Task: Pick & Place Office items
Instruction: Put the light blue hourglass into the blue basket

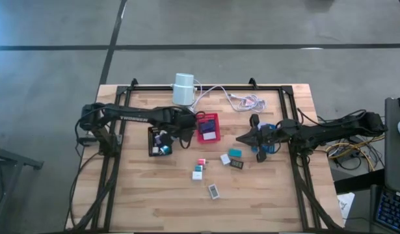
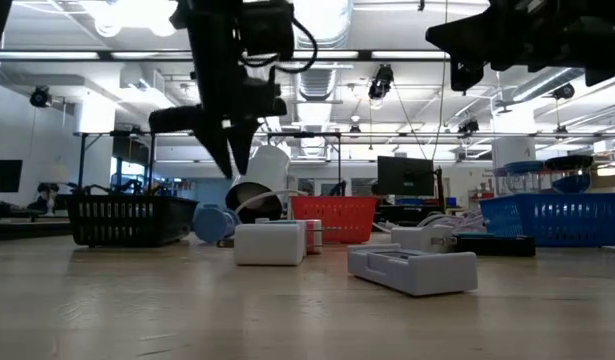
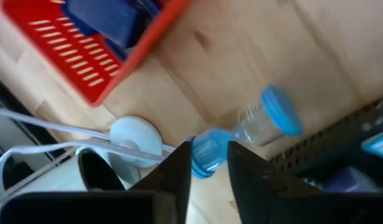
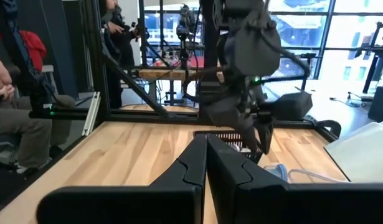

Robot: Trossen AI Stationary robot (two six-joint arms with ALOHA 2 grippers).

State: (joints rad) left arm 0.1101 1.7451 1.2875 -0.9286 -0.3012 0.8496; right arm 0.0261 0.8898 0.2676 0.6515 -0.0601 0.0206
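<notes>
Wooden table bare along its near edge, office items scattered mid-table just near of the red tray, left gripper slightly spread between red tray and black tray, nothing pinched, right gripper pressed together beside the blue tray, arm lettering reads TROSSEN

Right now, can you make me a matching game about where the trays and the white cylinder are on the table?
Things:
1. red tray
2. black tray
3. blue tray
4. white cylinder

Places:
A. under the right arm
B. at the table's back edge, beside the white cable
C. the middle one of the three trays
D. the leftmost tray

Pairs: 1-C, 2-D, 3-A, 4-B
</notes>
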